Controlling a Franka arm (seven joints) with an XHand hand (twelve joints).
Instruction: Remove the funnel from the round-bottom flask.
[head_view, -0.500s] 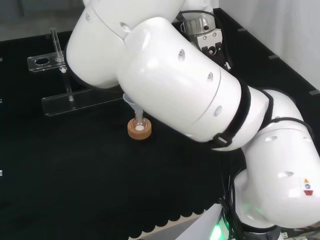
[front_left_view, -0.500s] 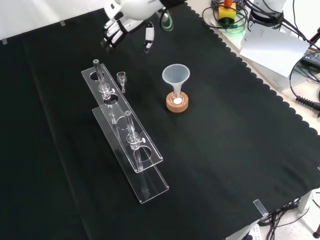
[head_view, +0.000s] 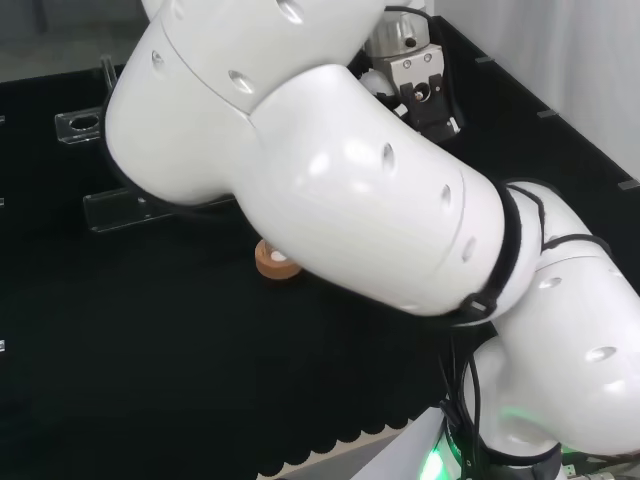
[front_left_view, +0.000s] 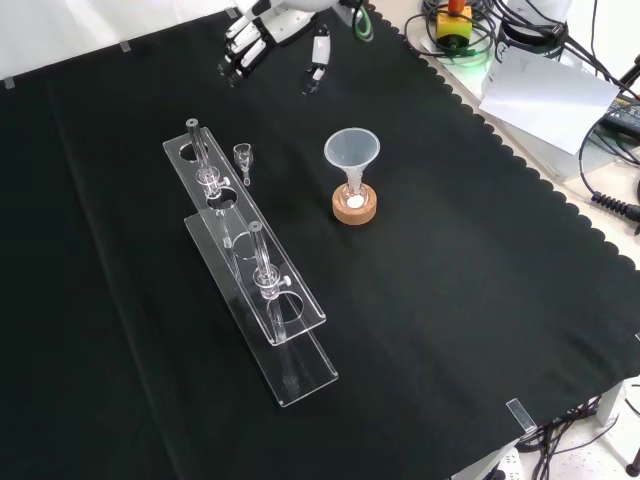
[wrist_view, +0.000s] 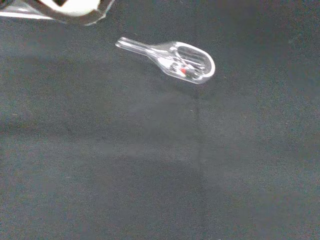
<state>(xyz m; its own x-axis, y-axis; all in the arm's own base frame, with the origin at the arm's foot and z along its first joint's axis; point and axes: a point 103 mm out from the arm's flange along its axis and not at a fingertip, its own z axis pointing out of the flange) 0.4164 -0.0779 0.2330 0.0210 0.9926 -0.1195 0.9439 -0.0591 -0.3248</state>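
Black cloth, same layout: funnel (front_left_view: 352, 150) still sits in the round-bottom flask (front_left_view: 354, 196) on its cork ring (front_left_view: 355, 209). Hand (front_left_view: 262, 40) has shifted a bit rightward in the front view, fingers relaxed, holding nothing, well apart from the funnel. Still approaching, I'd say.

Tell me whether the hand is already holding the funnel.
No: in the front view the hand hangs open near the cloth's far edge, apart from the funnel in its flask.
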